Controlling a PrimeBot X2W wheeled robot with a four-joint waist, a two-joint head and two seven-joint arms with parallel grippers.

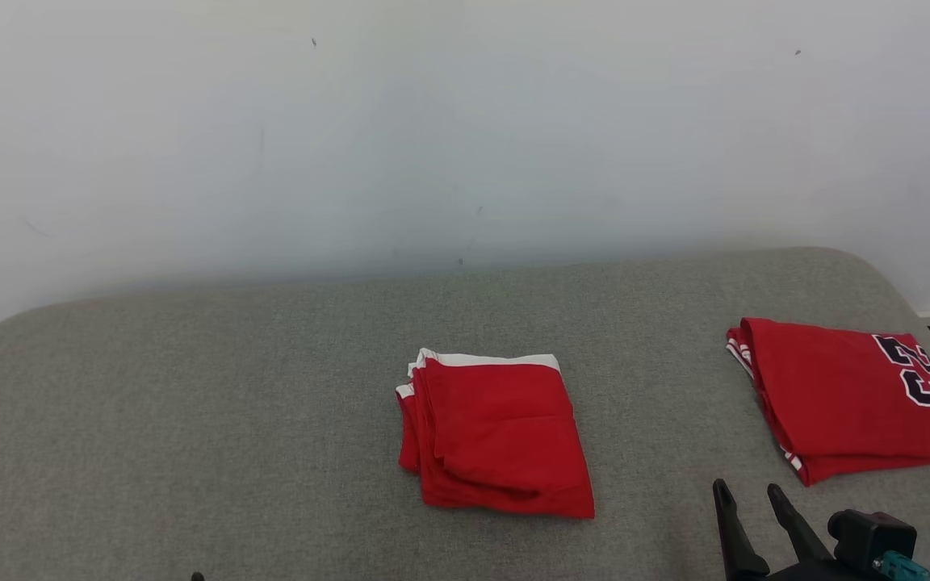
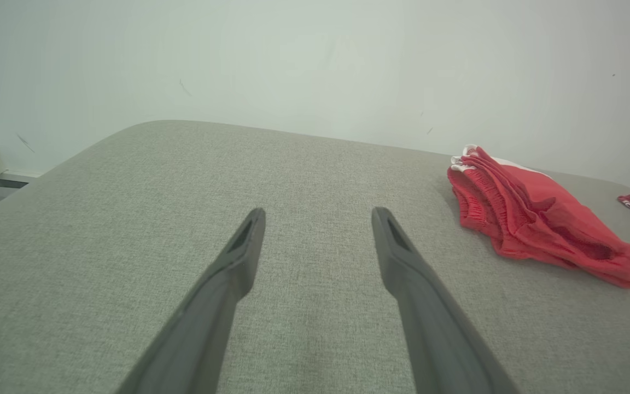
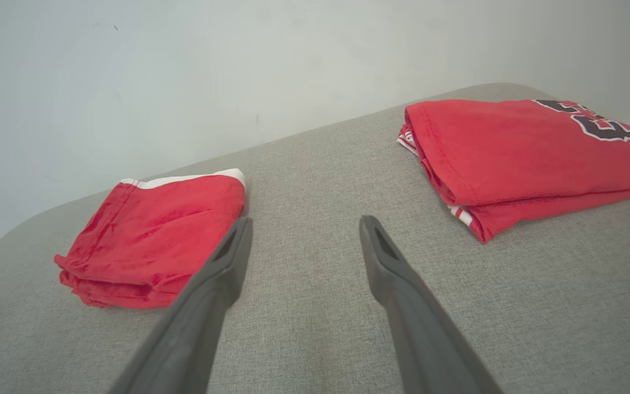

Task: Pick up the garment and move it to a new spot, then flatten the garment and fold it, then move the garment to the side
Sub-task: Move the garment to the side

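Note:
A red garment [image 1: 497, 436] with a white band lies folded in a small square at the middle of the grey padded surface [image 1: 190, 403]. It also lies right of my left gripper [image 2: 319, 213], as the garment [image 2: 534, 224] in that wrist view. My left gripper is open and empty over bare fabric. My right gripper [image 1: 747, 491] stands open at the lower right, between the two red pieces and touching neither. In the right wrist view the right gripper [image 3: 305, 221] has the garment [image 3: 156, 235] just off its left finger.
A second folded red piece, a jersey [image 1: 836, 395] with dark numbers, lies near the surface's right edge, and appears as the jersey [image 3: 512, 148] in the right wrist view. A pale wall [image 1: 465, 121] rises right behind the surface. The surface's corners are rounded.

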